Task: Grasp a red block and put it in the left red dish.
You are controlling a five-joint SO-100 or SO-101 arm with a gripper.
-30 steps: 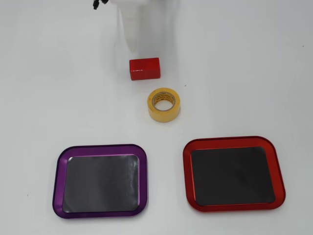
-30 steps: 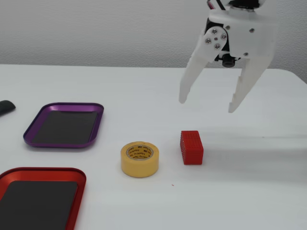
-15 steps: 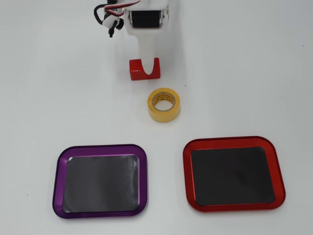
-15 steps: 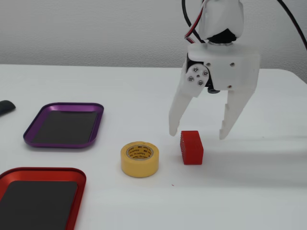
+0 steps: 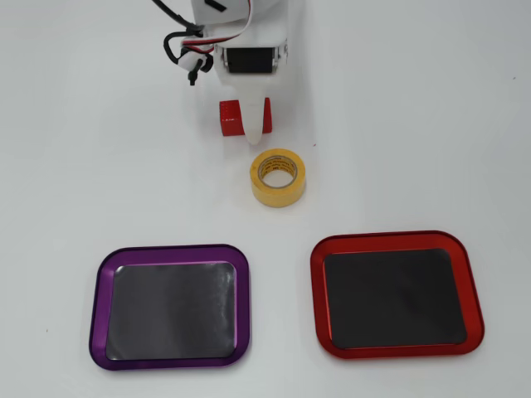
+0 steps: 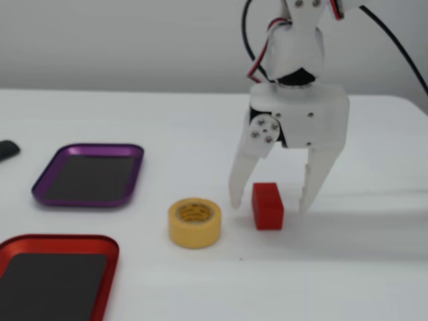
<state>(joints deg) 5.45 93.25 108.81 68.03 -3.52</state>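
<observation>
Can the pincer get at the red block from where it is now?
Probably yes. The open pincer stands over the red block, one finger on each side, and the yellow tape roll sits apart, not between them.

red block (image 5: 230,117) half under gripper (image 5: 256,133) overhead, red dish (image 6: 60,242) cropped – fixed view

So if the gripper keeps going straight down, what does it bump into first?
Probably the table top. The open gripper points down with a finger on each side of the red block, so its fingertips would likely meet the table.
</observation>
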